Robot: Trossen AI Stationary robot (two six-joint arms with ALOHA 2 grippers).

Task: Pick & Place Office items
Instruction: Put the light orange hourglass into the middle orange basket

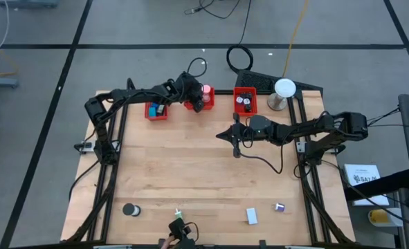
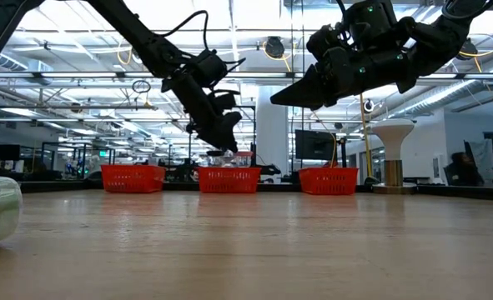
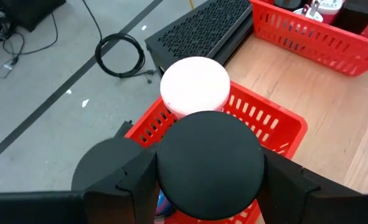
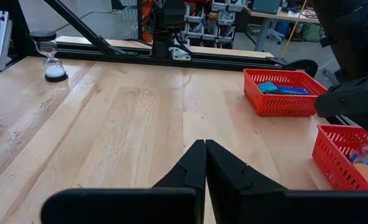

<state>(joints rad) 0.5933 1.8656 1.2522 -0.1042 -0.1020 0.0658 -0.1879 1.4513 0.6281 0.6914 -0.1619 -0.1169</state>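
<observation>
In the left wrist view my left gripper (image 3: pixel 210 171) is shut on a black round roll (image 3: pixel 210 149) above the middle red bin (image 3: pixel 277 121), where a pink-white round thing (image 3: pixel 195 84) lies. The high view shows this gripper (image 1: pixel 197 102) at the table's far edge. My right gripper (image 1: pixel 220 135) is shut and empty; it hangs above the table's middle (image 2: pixel 276 99), pointing left (image 4: pixel 205 155). Loose items lie near the near edge: a roll (image 1: pixel 130 209), a white block (image 1: pixel 251 216) and a small purple bit (image 1: pixel 279 206). My left gripper pinches the black roll between its two fingers (image 3: pixel 131 183), one on each side of the round rim (image 3: pixel 162 165). The fingers slant down from above. The roll is lifted clear, over the middle bin.
Three red bins line the far edge: the left (image 1: pixel 156 111) holds blue blocks, the right (image 1: pixel 245 101) black and white plugs. A white dome (image 1: pixel 284 88) stands by the far right corner. An hourglass (image 4: pixel 55 62) stands at the left side. Bare wood spans the middle of the table (image 1: pixel 176 166).
</observation>
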